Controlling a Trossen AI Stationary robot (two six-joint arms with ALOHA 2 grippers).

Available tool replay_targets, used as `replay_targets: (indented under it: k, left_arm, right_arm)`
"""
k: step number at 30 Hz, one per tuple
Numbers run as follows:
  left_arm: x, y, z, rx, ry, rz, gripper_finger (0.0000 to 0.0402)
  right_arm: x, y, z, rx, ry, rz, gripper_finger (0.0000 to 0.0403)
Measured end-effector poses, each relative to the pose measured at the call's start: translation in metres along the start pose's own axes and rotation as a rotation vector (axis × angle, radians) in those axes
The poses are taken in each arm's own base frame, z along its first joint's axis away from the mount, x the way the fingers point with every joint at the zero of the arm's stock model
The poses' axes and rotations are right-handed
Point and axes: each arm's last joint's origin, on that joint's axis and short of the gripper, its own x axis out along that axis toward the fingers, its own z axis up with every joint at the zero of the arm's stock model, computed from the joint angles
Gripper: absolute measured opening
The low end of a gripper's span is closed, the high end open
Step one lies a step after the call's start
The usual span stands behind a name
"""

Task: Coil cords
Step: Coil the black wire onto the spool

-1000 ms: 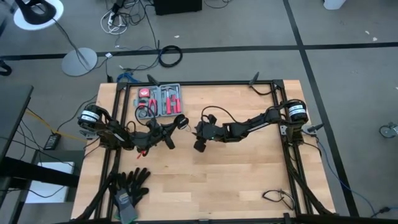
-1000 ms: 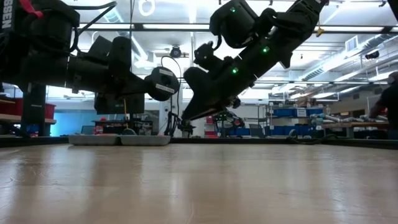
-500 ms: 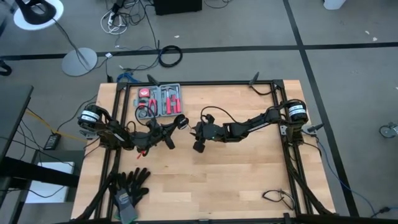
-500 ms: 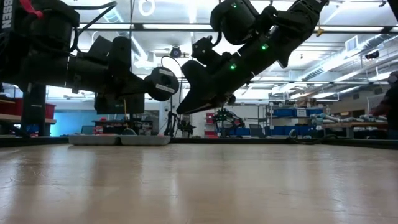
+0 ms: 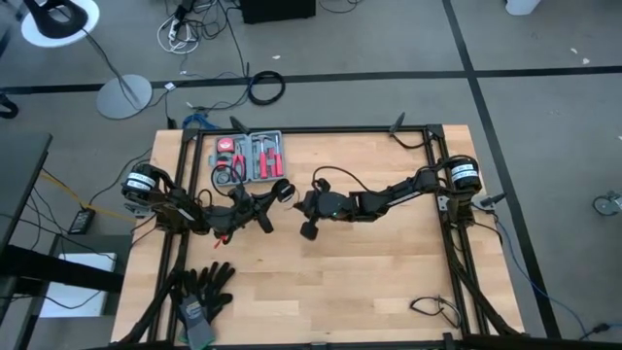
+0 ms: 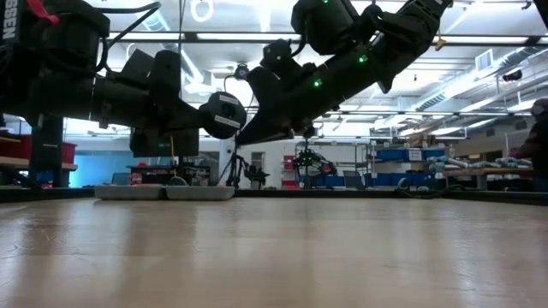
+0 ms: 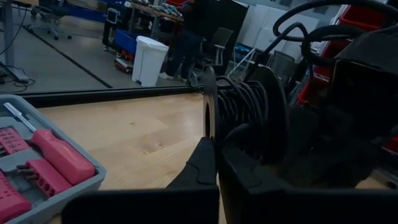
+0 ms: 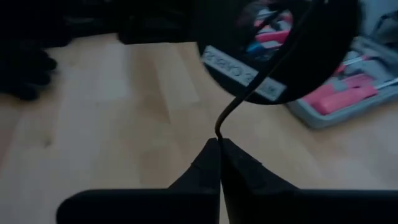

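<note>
The cord is a thin black wire (image 8: 227, 117) wound on a small round black puck (image 7: 245, 112), held up above the table's middle (image 5: 283, 190). My left gripper (image 7: 216, 146) reaches in from the table's left and is shut at the puck's near rim. My right gripper (image 8: 219, 144) comes from the right, slanting down, and is shut on the free wire just below the puck's labelled face (image 8: 273, 56). In the low view the puck (image 6: 224, 114) hangs clear of the table, with the right fingertips (image 6: 244, 137) beside it. My left gripper holds the puck by the rim of its near disc (image 7: 209, 127), pinched between the two fingers, which come level from the table's left. The puck stands on edge, lifted clear of the table. My right gripper pinches the single strand of wire (image 8: 217, 134) between its fingertips, a short way from the puck. The fingers come from the table's right, slanting down, and lie across the wire. The wire rises from them in a small bend to the puck, clear of the table.
A grey tray with red tools (image 5: 251, 156) lies at the far left, just behind the grippers. Black gloves (image 5: 204, 292) lie at the near left. A pair of black-framed glasses (image 5: 432, 309) lies at the near right. Bare wood spreads across the table's near middle.
My right gripper has shut on the wire beside the puck. It has tipped up from a steeper slant, and its fingertips have risen toward the puck. The left gripper and the puck have stayed where they were.
</note>
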Motion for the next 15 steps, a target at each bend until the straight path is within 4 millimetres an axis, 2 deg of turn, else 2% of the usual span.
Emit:
replay_targets:
  k: [8, 15]
  left_arm:
    - [0.0, -0.001, 0.002, -0.016, -0.008, -0.019, 0.0]
    - [0.002, -0.004, 0.003, -0.025, -0.016, -0.022, 0.0]
  right_arm:
    - [-0.001, 0.006, 0.0, 0.026, 0.008, 0.124, 0.0001]
    - [-0.002, 0.012, 0.009, 0.029, -0.04, 0.203, 0.0001]
